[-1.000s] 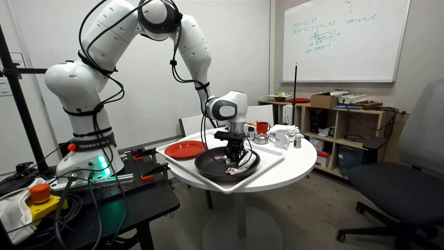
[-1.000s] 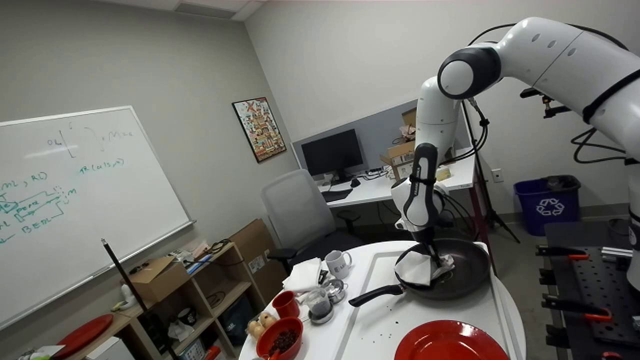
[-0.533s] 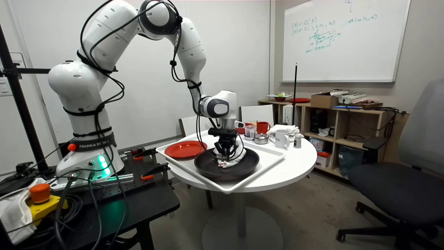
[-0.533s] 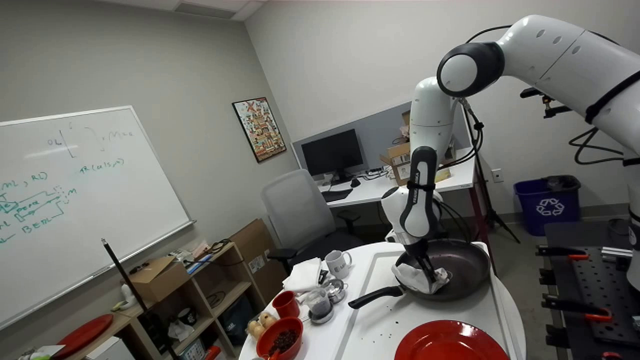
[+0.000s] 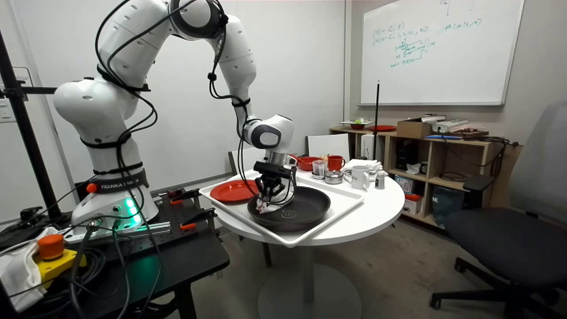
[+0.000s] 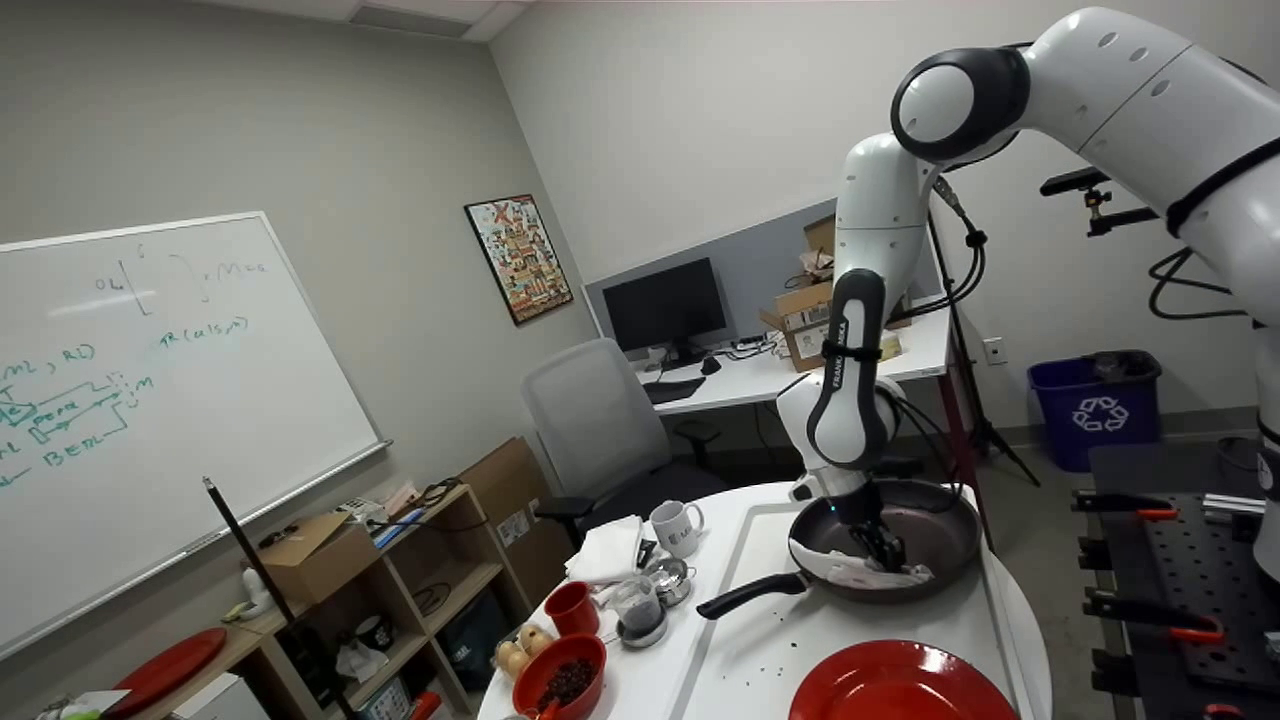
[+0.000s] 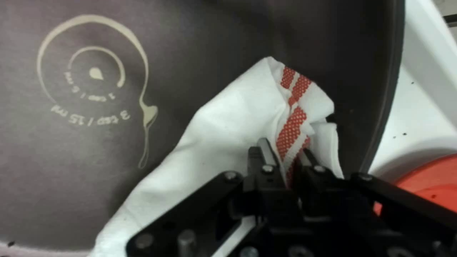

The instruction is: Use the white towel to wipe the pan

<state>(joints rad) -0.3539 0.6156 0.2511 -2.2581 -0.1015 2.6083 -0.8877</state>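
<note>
The dark frying pan shows in both exterior views point(image 5: 312, 206) point(image 6: 945, 540), with its long handle point(image 6: 750, 594) toward the mugs. In the wrist view its dark inner floor point(image 7: 89, 153) carries a printed ring. The white towel point(image 7: 228, 132) has red stripes and lies bunched in the pan; it also shows in both exterior views point(image 5: 267, 207) point(image 6: 850, 571). My gripper point(image 7: 284, 151) is shut on the towel's striped fold, low inside the pan on the side by the red plate. It also shows in both exterior views point(image 5: 266, 198) point(image 6: 888, 550). Part of the towel is hidden behind the fingers.
The pan stands on a white tray point(image 5: 341, 204) on a round white table point(image 5: 384, 208). A red plate point(image 5: 234, 190) lies beside the pan. Mugs point(image 5: 360, 177) point(image 6: 572, 608), a red bowl point(image 6: 590, 660), glass jars point(image 6: 638, 605) and folded white cloths point(image 6: 605, 550) stand beyond the tray.
My gripper has moved with the towel across the pan's floor toward the side by the red plate. The pan stays in place, and the printed ring is now uncovered.
</note>
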